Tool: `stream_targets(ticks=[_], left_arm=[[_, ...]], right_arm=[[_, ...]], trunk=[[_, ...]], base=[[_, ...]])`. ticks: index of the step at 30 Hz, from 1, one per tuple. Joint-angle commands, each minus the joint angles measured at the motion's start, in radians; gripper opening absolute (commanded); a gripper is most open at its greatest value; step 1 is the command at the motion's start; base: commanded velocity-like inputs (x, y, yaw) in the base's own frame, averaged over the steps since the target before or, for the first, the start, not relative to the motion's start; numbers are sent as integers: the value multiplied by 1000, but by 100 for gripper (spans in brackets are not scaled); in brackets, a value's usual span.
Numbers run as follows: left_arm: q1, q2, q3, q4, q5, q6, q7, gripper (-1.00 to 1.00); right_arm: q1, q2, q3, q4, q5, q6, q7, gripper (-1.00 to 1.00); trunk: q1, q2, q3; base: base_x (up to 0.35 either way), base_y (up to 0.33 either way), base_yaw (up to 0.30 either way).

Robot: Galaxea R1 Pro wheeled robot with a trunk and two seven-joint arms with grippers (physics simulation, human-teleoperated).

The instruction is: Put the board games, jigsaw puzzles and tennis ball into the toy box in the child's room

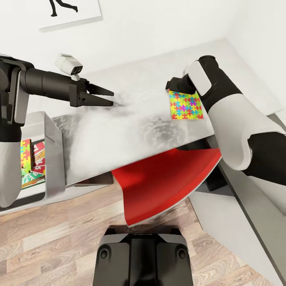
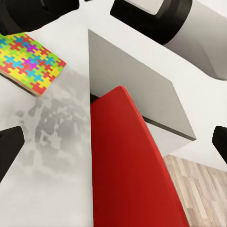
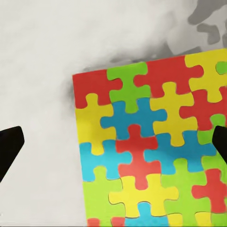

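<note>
A jigsaw puzzle (image 1: 186, 105) (image 3: 151, 142) lies flat on the light-grey table (image 1: 119, 135), toward its right end. My right gripper (image 1: 174, 85) (image 3: 113, 144) hovers over the puzzle's far-left corner, open, with one fingertip on either side and nothing held. Over the table's left part my left gripper (image 1: 106, 97) (image 2: 113, 146) stands open and empty; its wrist view looks across at the same puzzle (image 2: 30, 61). The toy box (image 1: 53, 153) stands at the far left. Inside it lie another jigsaw puzzle (image 1: 25, 155) and a red-green board game (image 1: 36, 167), partly hidden by my left arm.
A red chair (image 1: 167, 178) (image 2: 127, 165) is tucked under the table's front edge, right ahead of my base (image 1: 143, 258). A lower grey section (image 1: 246, 214) runs along the right. White walls close off the back, and one carries a silhouette picture (image 1: 69, 12).
</note>
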State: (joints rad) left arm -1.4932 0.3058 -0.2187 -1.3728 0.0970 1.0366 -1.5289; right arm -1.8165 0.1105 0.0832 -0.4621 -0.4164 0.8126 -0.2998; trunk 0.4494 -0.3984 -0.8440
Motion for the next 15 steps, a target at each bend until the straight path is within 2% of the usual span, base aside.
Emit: stream_targets(ticks=[1,15], left_arm=[[-1,1,-2,0,4,11,0,100],[-1,-3,-2,1,4,11,0,100]], right_arm=[[-2,-1,6,-1,-10,10,-9,100],[-39,-5,7,-2,-7,102,-16,100]], trunk=[[1,-2,-1],[1,-2,-1]], base=[[0,-3,0],[0,-1,0]])
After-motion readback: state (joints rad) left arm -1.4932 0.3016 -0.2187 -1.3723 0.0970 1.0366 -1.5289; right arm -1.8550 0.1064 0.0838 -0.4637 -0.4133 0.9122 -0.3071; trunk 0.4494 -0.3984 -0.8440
